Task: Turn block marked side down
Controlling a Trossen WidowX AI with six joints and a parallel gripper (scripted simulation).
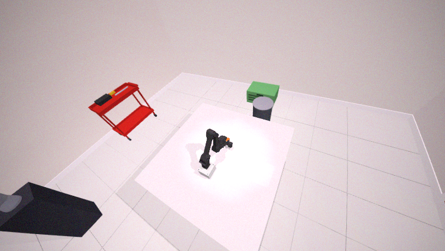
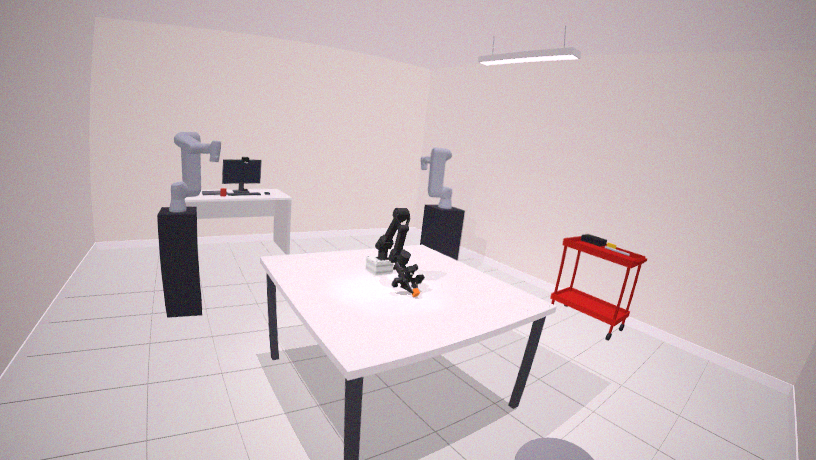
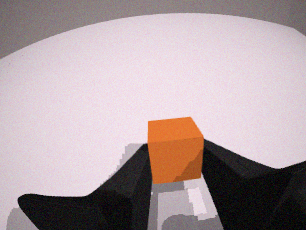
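Observation:
The orange block (image 1: 227, 139) (image 2: 416, 292) (image 3: 176, 159) is held between the two black fingertips. My gripper (image 3: 173, 147) is shut on it, with one finger at each side. In the wrist view its top and the face toward the camera are plain orange, with a shadow across the lower right corner. No mark shows; the other faces are hidden. In the exterior view the gripper slopes down toward the block, low over the white table (image 1: 218, 211) (image 2: 365, 342) (image 3: 75, 100). I cannot tell whether the block touches the table.
The arm's white base (image 1: 206, 171) (image 2: 379, 264) stands on the table behind the gripper. A red cart (image 1: 133, 120) (image 2: 591, 308), a green cabinet (image 1: 264, 88) and a dark bin with a grey top (image 1: 263, 103) stand off the table. Two grey arms on dark pedestals stand beyond it.

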